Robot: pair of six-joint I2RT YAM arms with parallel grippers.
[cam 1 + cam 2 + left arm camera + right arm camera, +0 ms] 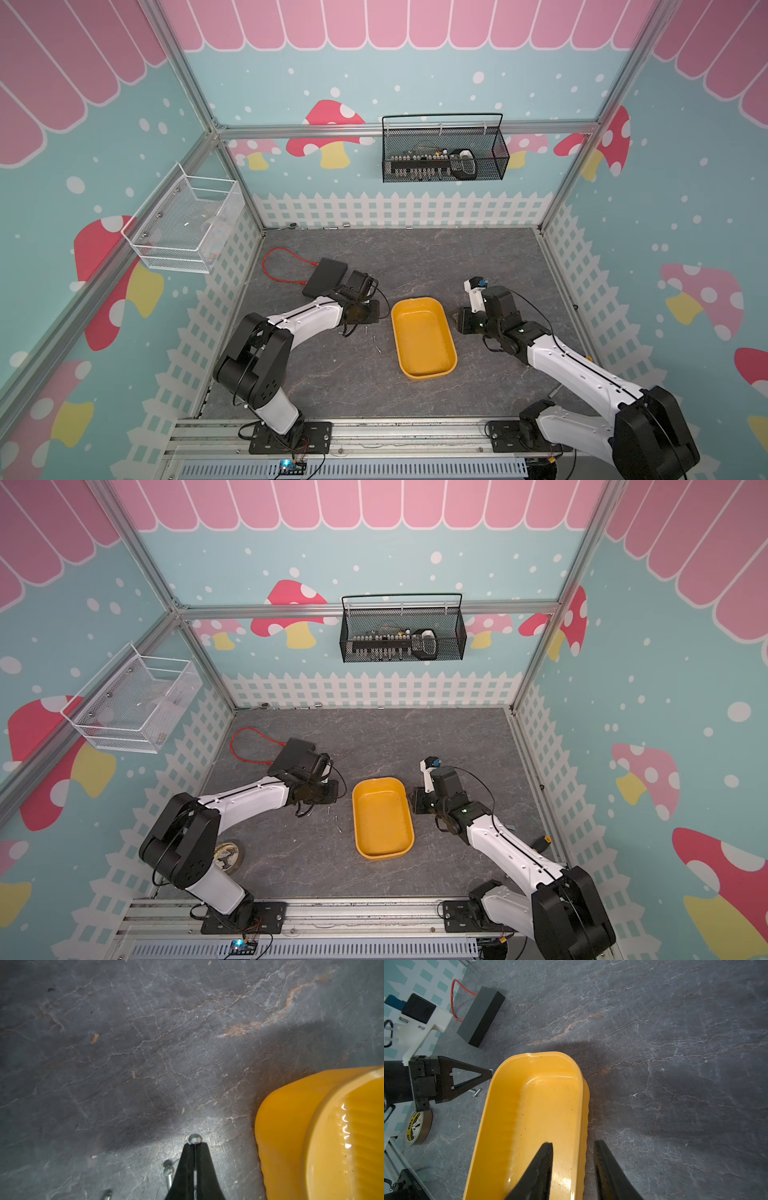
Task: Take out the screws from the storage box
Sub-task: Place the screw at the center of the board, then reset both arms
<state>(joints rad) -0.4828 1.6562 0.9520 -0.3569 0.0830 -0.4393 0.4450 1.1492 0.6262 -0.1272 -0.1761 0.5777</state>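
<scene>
Closest to the left wrist camera, the left fingers (188,1159) were pressed together on a screw (195,1139), its round head poking out just past their tips. They hung over the grey surface (145,1043), outside the storage box (291,1136), which stood just beside them. Loose screws (168,1172) lay on the surface right by those fingers, and a top view showed a small scatter (378,349) between them and the box wall.

The right fingers (542,1169) stood partly open beside the box's opposite long wall, higher than its rim. We judged them not clamped on it.

We saw no screw on the box floor, though parts so small could escape both top views. We judged the task nearly finished, with only the pinched screw to be set down by the others.

Only the left wrist view made the pinched head plain. Only the right wrist view showed the opposite wall and the box floor up close. It also showed a tape roll (418,1126) and a flat black box (479,1016) beyond the left fingers, which the left wrist view missed.
</scene>
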